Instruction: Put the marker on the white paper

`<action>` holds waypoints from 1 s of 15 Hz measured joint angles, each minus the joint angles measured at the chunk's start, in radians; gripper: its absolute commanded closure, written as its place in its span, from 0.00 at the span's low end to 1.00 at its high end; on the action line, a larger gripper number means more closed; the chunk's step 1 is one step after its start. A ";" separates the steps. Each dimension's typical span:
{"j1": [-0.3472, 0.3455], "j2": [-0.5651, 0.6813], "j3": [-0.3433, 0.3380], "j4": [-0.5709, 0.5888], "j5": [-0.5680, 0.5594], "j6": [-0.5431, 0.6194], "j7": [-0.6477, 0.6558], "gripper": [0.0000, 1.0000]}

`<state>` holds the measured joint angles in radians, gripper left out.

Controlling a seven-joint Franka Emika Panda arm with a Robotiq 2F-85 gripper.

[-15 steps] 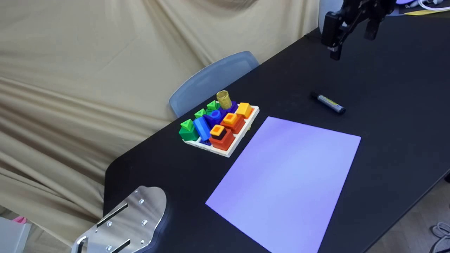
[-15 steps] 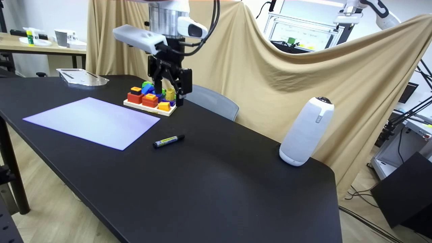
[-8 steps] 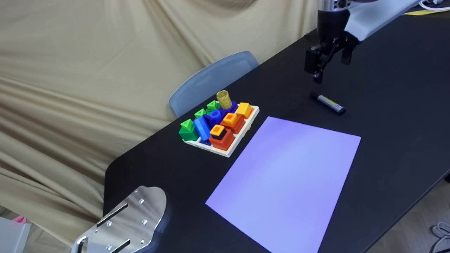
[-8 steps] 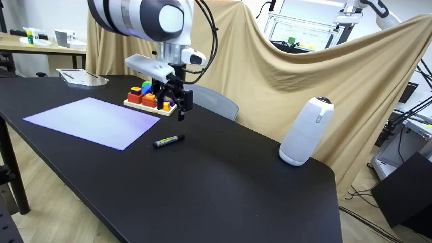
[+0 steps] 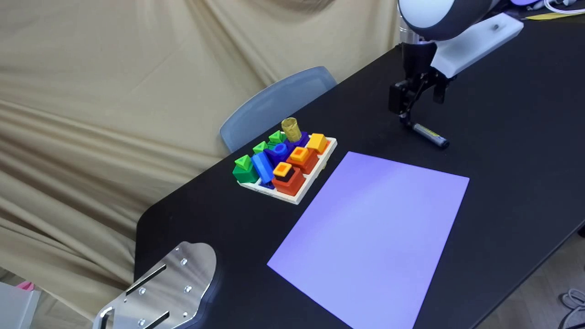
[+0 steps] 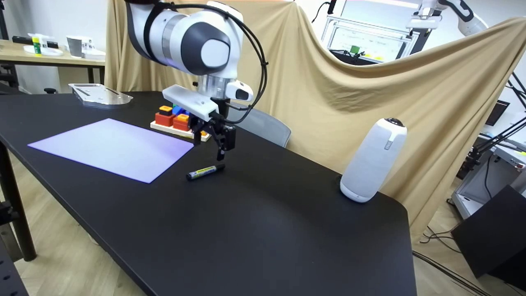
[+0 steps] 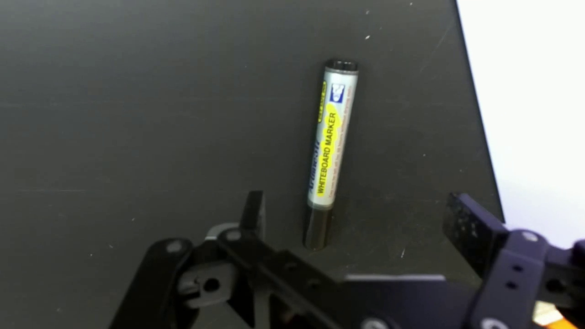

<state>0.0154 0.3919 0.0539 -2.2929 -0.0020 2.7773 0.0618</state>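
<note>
Two words, "WHITEBOARD MARKER", read clearly only in the wrist view: the marker (image 7: 332, 137) lies beside the white paper (image 6: 115, 150), between the long edges of the tabletop (image 6: 267, 238), near the widely spread gripper (image 7: 360, 211). An exterior view shows a white device (image 6: 370, 164) near a corner.

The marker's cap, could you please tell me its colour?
The marker's cap is black, clearest in the wrist view.
</note>
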 measured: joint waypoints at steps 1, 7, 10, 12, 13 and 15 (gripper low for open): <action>0.000 0.010 -0.002 0.007 0.002 0.000 -0.001 0.00; 0.000 0.056 -0.020 0.035 0.003 -0.003 -0.001 0.28; 0.000 0.077 -0.027 0.049 0.003 -0.004 -0.001 0.44; 0.000 0.092 -0.029 0.058 0.003 -0.005 -0.001 0.57; 0.000 0.100 -0.029 0.062 0.003 -0.006 -0.001 0.65; 0.000 0.116 -0.029 0.072 0.003 -0.008 -0.001 0.79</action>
<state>0.0150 0.5076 0.0249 -2.2214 0.0008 2.7696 0.0612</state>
